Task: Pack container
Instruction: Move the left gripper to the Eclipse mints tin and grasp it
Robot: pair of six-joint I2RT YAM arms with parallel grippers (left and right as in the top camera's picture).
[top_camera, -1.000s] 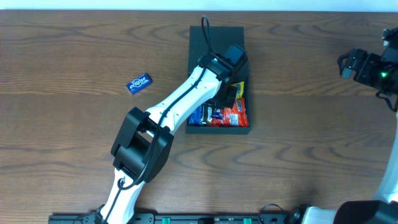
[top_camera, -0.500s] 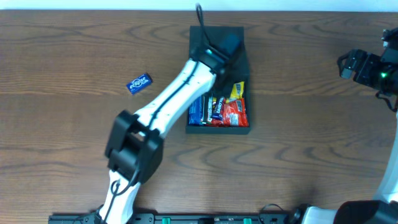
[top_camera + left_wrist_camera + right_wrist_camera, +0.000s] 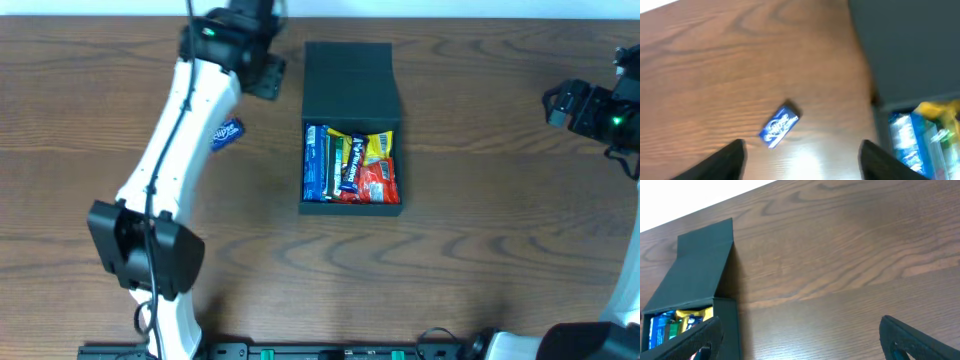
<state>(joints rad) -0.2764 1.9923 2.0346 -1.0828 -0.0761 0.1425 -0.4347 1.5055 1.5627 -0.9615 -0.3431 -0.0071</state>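
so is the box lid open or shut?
Open. The lid is swung back behind the box, and the snack packets inside show plainly from overhead.

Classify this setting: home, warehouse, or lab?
Likely a robotics lab test bench: bare wood-grain table, left arm and right arm at it, one staged container of snack packets, a lone blue packet.
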